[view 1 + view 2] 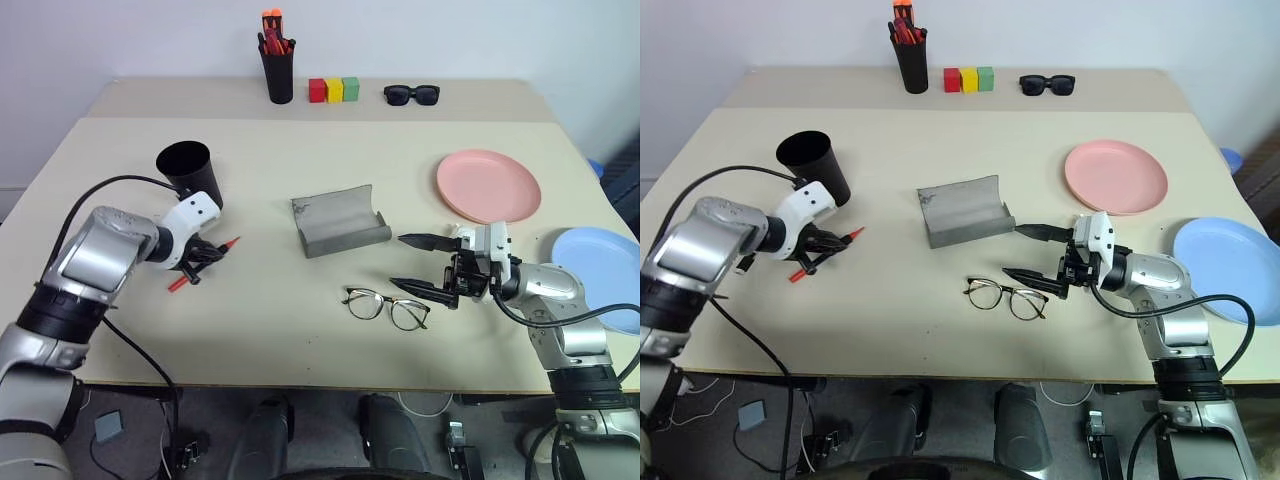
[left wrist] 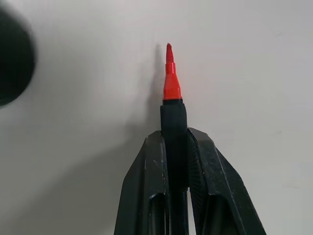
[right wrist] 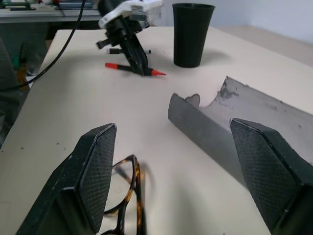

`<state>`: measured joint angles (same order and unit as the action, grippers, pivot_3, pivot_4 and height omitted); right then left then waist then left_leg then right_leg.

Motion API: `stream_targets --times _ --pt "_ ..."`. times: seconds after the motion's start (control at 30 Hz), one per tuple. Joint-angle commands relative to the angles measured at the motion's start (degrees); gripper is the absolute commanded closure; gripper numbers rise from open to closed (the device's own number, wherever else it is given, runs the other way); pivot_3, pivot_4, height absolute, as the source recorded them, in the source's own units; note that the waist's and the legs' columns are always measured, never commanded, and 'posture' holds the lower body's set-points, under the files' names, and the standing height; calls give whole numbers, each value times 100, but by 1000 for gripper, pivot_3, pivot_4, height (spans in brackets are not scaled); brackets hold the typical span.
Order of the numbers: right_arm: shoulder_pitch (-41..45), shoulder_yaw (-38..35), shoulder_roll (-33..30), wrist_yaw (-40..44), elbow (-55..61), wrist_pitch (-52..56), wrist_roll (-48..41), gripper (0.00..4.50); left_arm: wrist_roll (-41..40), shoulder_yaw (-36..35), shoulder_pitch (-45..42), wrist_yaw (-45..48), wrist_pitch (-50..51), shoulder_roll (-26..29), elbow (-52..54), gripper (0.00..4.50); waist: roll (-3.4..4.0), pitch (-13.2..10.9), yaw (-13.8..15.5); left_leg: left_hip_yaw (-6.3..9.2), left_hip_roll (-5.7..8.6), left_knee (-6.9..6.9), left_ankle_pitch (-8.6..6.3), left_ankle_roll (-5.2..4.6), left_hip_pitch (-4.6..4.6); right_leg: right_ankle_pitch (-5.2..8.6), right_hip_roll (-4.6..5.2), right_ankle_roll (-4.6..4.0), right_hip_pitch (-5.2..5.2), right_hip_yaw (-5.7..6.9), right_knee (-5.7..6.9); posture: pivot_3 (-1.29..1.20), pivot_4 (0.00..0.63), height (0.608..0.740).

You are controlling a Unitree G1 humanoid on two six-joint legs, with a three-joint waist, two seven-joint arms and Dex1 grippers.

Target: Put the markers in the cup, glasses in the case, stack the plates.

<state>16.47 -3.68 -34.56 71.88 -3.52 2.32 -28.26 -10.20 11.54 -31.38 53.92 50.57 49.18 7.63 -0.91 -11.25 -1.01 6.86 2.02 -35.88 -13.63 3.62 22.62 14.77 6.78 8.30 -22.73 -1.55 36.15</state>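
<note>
Left eye view is showing the left gripper (image 1: 207,254) squeezing the red marker (image 1: 205,262) near the left edge of the tabletop (image 1: 270,330). The marker is lying low over the tabletop, with its red tip pointing toward the middle. The black cup (image 1: 190,172) is standing just behind that gripper, toward the back left corner. The right gripper (image 1: 417,263) is sitting wide open near the right edge, holding nothing. The glasses (image 1: 387,306) are lying flat near the front edge, just beside its lower finger. The grey case (image 1: 340,221) is lying open in the middle of the tabletop. The pink plate (image 1: 488,185) is resting near the right edge. The blue plate (image 1: 600,272) is sitting at the right edge, closer to the front corner, apart from the pink one.
</note>
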Motion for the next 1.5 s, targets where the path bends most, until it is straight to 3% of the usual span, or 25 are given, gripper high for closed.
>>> stream_targets --times 0.03,0.17,0.27,0.47,0.73,1.17,1.27,1.4,1.5 --pt "164 -67 76 45 -178 -161 -16 698 -131 -538 308 -444 -421 -245 1193 4454 -2 -1 24 1 0 -3 0 0 0 0 0 0 2 1 0 0 150 740" --pt "377 -54 240 -12 -500 -219 -6 698 -5 -930 270 -1579 -823 -1195 1556 4454 -3 -2 25 3 1 -12 0 1 -2 -1 0 -2 8 1 0 0 150 740" --pt "561 2 382 -30 -694 -274 38 698 129 -1512 -65 -2841 -1431 -2227 1366 4454 -7 -3 23 4 1 -18 1 1 -7 -3 0 -2 14 1 -1 0 150 740" --pt "1043 44 823 -101 -1011 -432 31 698 822 -2085 -805 -4760 -2185 -3001 895 4454 -4 -2 -25 4 2 -12 1 2 -11 -5 -1 1 11 1 0 0 150 740" --pt "1596 -72 1381 -201 -1088 -536 -171 698 1421 -2174 -1048 -5727 -2985 -3047 60 4454 -4 -2 27 4 6 -15 2 4 -9 -11 0 11 14 1 -1 0 150 740" --pt "1745 42 1583 -426 -836 -506 -76 698 1509 -2109 -907 -6050 -3823 -3212 -1348 4454 -4 -2 10 5 7 -14 3 6 -9 -12 0 11 10 1 3 0 150 740" --pt "1743 52 1557 -491 -766 -461 -76 698 1423 -2179 -849 -6035 -3685 -3276 -1328 3230 -4 -2 -1 5 7 -13 3 6 -7 -12 0 11 7 1 2 0 150 740" --pt "1727 50 1537 -547 -716 -414 -70 698 1408 -2185 -777 -6005 -3749 -3304 -1229 1253 -4 -2 2 5 7 -11 4 6 -7 -12 -1 11 6 1 3 0 150 740" --pt "1684 72 1529 -588 -671 -372 -54 698 1270 -2214 -758 -5909 -3742 -3354 -938 1253 -4 -2 3 5 7 -12 4 6 -7 -13 -1 11 7 1 3 0 150 740"
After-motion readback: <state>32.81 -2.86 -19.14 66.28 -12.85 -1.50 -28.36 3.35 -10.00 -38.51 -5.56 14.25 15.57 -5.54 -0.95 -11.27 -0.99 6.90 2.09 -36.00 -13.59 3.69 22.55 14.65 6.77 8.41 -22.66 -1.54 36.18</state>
